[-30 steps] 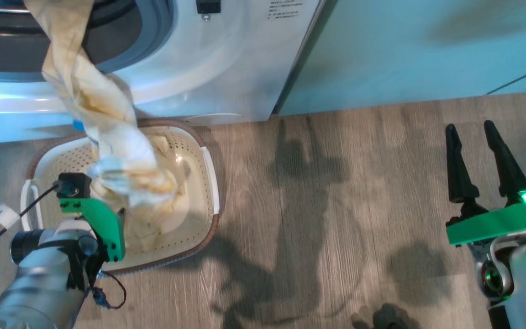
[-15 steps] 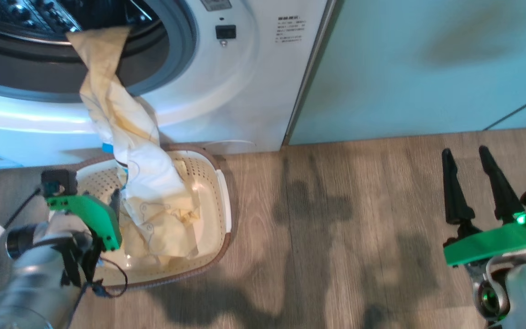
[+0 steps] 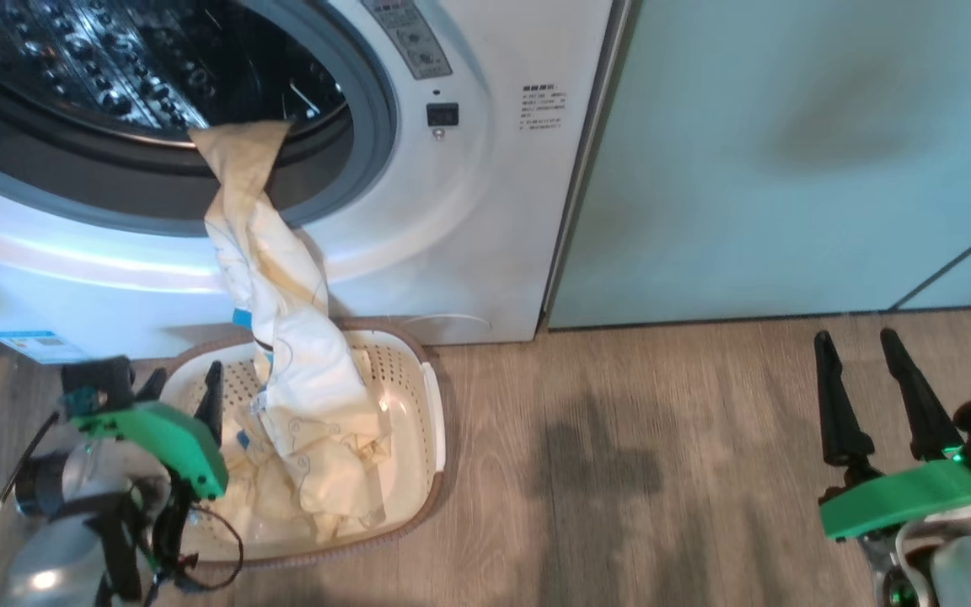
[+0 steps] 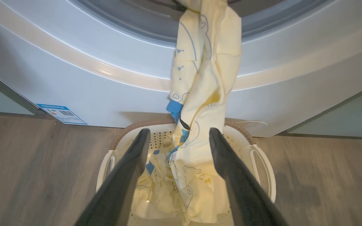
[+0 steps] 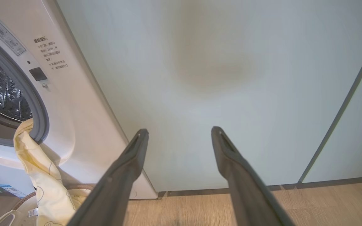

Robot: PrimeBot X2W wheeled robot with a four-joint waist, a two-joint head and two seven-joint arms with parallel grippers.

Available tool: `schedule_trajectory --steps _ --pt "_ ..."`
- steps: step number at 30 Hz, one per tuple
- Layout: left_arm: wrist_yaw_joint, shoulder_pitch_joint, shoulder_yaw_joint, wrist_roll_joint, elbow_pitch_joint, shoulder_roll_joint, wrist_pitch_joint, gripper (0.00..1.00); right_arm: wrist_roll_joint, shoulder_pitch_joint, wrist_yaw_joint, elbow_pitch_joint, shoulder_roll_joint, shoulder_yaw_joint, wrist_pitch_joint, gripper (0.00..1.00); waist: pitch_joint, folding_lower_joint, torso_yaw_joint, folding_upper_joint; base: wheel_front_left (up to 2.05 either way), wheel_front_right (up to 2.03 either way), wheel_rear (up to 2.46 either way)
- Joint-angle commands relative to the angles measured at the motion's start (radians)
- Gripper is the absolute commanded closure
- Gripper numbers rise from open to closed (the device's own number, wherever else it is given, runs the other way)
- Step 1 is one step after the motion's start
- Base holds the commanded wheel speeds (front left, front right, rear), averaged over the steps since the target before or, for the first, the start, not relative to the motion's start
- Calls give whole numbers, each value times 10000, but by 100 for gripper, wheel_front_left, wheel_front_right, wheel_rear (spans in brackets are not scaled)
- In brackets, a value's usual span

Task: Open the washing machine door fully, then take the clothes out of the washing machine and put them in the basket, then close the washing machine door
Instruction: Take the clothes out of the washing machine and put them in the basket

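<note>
A: Left gripper [image 4: 179, 131] state?
B: Spread wide, gripping nothing. It sat over the basket [image 3: 432, 405]. Wrist view had the hanging cloth between the fingers [image 4: 127, 175]; contact unclear.
A: Clothes [image 3: 300, 379]?
B: Top end hung from the lower lip of the washing machine [image 3: 469, 211] opening, bottom end piled in the basket. The basket sat on the floor [image 3: 620, 464] against the machine.
A: Right gripper [image 3: 854, 337]?
B: Also spread, empty, facing the cabinet panel [image 3: 789, 152].
</note>
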Motion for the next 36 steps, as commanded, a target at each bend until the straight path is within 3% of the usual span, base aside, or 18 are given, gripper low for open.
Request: schedule_trajectory --steps 1,11,22,36 --pt "92 142 942 493 -637 385 -105 0 -62 17 37 -261 -114 114 -95 0 -226 2 48 -1 0 0 0" --pt "-155 2187 3503 2460 -2795 -372 -106 0 -33 369 37 -197 -111 142 -95 0 -786 2 64 -1 0 0 0" --pt "-607 3614 5475 3669 -4239 -1331 -106 0 -19 636 37 -201 -98 142 -95 0 -1130 2 10 -1 0 0 0" --pt "-1127 3819 6572 4678 -4798 -2055 -106 0 -4 605 37 -249 -73 139 -95 0 -968 2 -12 -1 0 0 0"
